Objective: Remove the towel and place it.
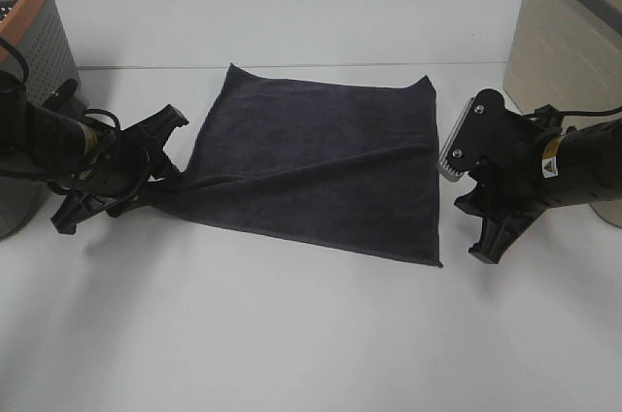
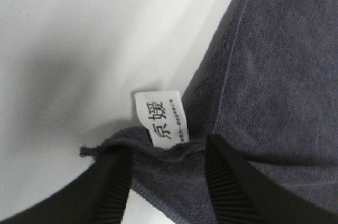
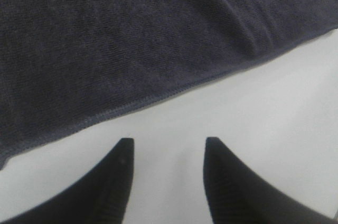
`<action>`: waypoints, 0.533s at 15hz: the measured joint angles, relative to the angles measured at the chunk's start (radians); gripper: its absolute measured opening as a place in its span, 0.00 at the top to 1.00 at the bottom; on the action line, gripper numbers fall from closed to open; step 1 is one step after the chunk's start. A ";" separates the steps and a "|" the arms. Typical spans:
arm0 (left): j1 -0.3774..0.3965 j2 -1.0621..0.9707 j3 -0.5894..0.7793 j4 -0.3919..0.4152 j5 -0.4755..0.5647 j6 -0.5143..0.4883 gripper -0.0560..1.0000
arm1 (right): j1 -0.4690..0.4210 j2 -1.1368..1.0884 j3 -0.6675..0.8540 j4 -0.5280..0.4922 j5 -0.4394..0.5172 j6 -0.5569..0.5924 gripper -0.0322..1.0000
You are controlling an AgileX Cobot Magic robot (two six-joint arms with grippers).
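Observation:
The dark charcoal towel (image 1: 321,159) lies spread flat on the white table, between the two arms. My left gripper (image 1: 157,187) is low at its near-left corner. In the left wrist view the gripper (image 2: 168,147) is open, with its fingers either side of that bunched corner and the towel's (image 2: 274,76) white label (image 2: 165,121). My right gripper (image 1: 455,187) is open and empty just off the towel's right edge. In the right wrist view it (image 3: 169,142) sits over bare table, a short gap from the towel's (image 3: 132,39) hem.
A grey basket with an orange rim (image 1: 29,4) stands at the far left behind my left arm. A beige basket with a grey rim (image 1: 564,33) stands at the far right behind my right arm. The white table (image 1: 292,334) extends in front.

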 joint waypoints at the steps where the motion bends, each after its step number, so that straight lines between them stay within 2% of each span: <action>1: 0.000 0.000 0.000 0.003 -0.033 0.000 0.48 | 0.000 0.000 0.000 0.000 0.000 0.000 0.46; 2: 0.000 0.000 0.000 0.004 -0.045 0.000 0.40 | 0.000 0.000 0.002 0.001 0.000 0.000 0.41; 4: 0.000 0.000 0.000 0.007 -0.085 0.003 0.26 | 0.000 -0.015 0.002 0.001 0.002 0.000 0.38; 6: 0.000 0.000 0.000 0.029 -0.090 0.003 0.21 | 0.000 -0.045 0.003 0.001 0.002 0.000 0.37; 8: 0.000 -0.004 0.001 0.048 -0.085 0.000 0.21 | 0.000 -0.066 0.003 0.001 0.002 0.000 0.37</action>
